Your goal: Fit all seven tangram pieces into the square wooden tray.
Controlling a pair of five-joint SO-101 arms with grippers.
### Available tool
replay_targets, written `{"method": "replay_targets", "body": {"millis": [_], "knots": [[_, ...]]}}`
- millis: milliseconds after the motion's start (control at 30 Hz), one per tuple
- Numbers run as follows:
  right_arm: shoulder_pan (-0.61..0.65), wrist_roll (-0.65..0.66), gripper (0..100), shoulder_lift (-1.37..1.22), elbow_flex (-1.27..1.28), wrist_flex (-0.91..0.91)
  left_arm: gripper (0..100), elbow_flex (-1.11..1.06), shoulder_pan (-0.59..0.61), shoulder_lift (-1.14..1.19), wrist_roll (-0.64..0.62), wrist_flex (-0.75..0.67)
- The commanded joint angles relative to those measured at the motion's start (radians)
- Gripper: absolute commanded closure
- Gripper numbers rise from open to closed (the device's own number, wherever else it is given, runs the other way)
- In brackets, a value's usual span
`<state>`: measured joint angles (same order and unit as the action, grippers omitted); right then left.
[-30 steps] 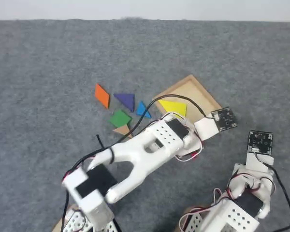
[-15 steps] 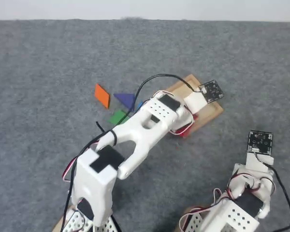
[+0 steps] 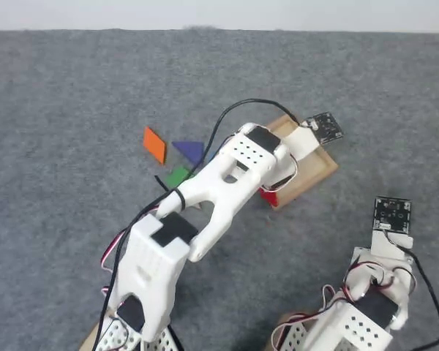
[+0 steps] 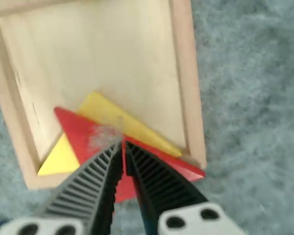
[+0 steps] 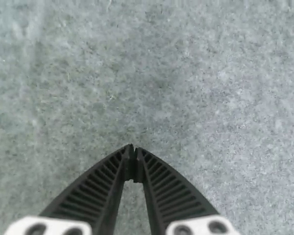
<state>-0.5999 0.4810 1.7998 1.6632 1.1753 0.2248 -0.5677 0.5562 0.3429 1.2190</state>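
Left gripper (image 4: 121,147) pinched on the red triangle (image 4: 81,131). It overlaps the yellow triangle (image 4: 137,132) and overhangs the tray rim (image 4: 186,73) beneath the fingers. Bare tray floor ahead. Right gripper (image 5: 132,164) closed, empty, carpet (image 5: 196,73) all round.

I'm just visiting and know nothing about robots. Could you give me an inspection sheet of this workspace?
Surface: grey felt-like tabletop.
Job's things: square wooden tray holds yellow triangle; red triangle lies over it and crosses the rim; orange parallelogram, purple triangle, green square lie outside.
Clutter: nothing seen.
Grippers: left gripper shut on red triangle; right gripper shut over the tabletop.
Cables: black cable arches over left arm.
Surroundings: pale strip beyond the tabletop.
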Motion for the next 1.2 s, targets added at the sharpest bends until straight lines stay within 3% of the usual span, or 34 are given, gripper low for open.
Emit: {"method": "replay_targets", "body": {"millis": [0, 500, 767, 1167], "knots": [[0.013, 0.012, 99.0, 0.015, -0.006, -0.015, 99, -0.025, 0.011, -0.118, -0.015, 0.020], [0.018, 0.014, 99.0, 0.015, -0.005, -0.015, 99, -0.222, 0.068, -0.130, 0.031, -0.121], [0.018, 0.014, 99.0, 0.015, -0.005, -0.015, 99, -0.082, 0.052, 0.031, 0.032, -0.127], [0.018, 0.014, 99.0, 0.015, -0.005, -0.015, 99, 0.189, -0.029, 0.193, 0.031, 0.002]]}}
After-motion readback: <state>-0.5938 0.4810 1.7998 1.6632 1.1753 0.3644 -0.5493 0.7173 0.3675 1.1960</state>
